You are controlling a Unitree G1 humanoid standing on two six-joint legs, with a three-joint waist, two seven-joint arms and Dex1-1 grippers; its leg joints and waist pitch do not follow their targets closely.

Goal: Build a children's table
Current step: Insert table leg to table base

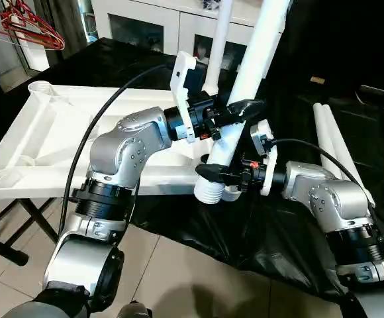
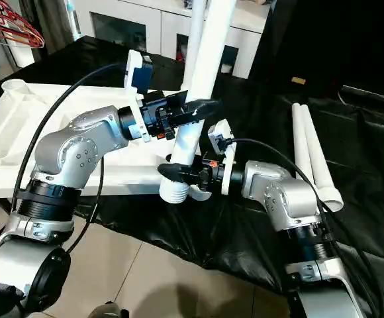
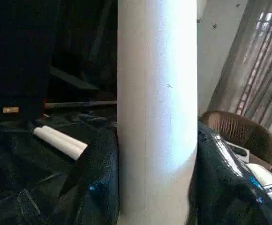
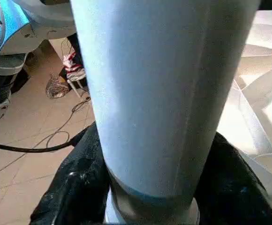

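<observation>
The children's table top lies upside down, ribs up, on a black-draped surface at the left. Both grippers hold one white table leg, tilted, with its ribbed lower end at the top's near right corner. My left gripper is shut on the leg higher up. Just above the ribbed end, my right gripper is shut around it, black fingers hugging both sides. A second leg stands upright behind, at the far right corner. Two more legs lie side by side on the cloth to the right.
A white glass-door cabinet stands behind the work. Red hangers hang at the far left. Black cloth drapes over the front edge toward the tiled floor. Black stand legs show under the top.
</observation>
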